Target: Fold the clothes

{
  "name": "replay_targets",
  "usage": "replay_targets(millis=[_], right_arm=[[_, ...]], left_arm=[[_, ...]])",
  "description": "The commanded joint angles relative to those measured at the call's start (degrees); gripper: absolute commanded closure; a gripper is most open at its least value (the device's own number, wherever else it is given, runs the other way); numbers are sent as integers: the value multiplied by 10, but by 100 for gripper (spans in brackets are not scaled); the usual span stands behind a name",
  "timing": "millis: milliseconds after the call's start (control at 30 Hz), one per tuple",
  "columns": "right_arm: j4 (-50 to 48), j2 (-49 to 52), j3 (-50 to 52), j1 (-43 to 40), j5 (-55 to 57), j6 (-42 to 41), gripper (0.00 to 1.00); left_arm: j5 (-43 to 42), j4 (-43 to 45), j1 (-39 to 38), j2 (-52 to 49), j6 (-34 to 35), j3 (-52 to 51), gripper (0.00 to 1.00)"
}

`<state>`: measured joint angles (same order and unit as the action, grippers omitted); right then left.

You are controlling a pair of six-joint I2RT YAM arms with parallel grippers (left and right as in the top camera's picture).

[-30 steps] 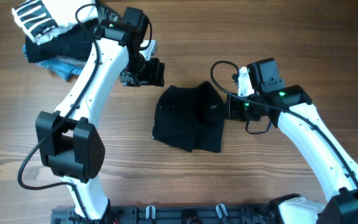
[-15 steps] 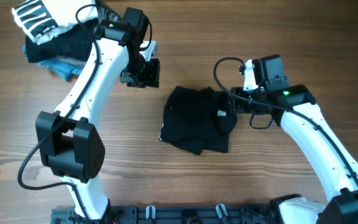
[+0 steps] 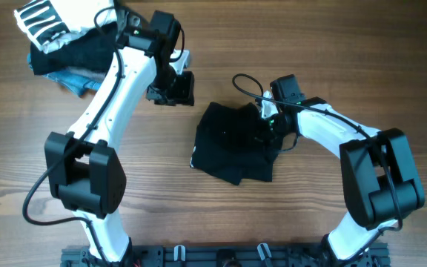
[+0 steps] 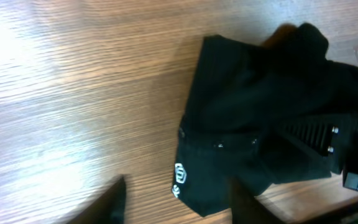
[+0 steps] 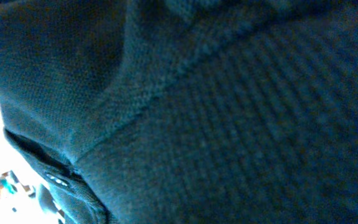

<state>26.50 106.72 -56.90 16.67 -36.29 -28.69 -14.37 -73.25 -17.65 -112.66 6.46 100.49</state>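
Observation:
The black T-shirt [image 3: 232, 144] lies in a folded bundle at the table's middle. It also shows in the left wrist view [image 4: 253, 118], with a small white print mark at its near edge. My left gripper [image 3: 173, 87] is open and empty, hovering above the wood just beyond the shirt's upper left corner; its two fingers [image 4: 178, 202] frame the shirt's near edge. My right gripper [image 3: 270, 124] is down on the shirt's upper right part. The right wrist view is filled with dark fabric [image 5: 229, 124], and the fingers are hidden.
A white black-striped garment [image 3: 41, 21] and dark and blue folded garments [image 3: 69, 63] are piled at the far left corner, behind the left arm. A black rail [image 3: 221, 257] runs along the front edge.
The shirt slid a little to the right, then stayed. My right arm bent inward and its gripper moved left onto the shirt's upper right part. The left gripper barely moved.

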Motion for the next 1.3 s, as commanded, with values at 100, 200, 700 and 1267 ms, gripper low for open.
replay_targets(millis=[100, 200, 700, 1267], right_arm=[[-18, -172, -2, -59, 15, 28, 96], [-11, -246, -2, -81, 59, 26, 96], [-6, -64, 0, -22, 183, 80, 94], [5, 32, 0, -24, 135, 92, 96]], left_arm=[[-212, 59, -30, -7, 2, -150, 96], [-202, 116, -54, -7, 100, -264, 96], [-114, 472, 89, -7, 162, -199, 87], [-256, 599, -24, -9, 366, -450, 0]])
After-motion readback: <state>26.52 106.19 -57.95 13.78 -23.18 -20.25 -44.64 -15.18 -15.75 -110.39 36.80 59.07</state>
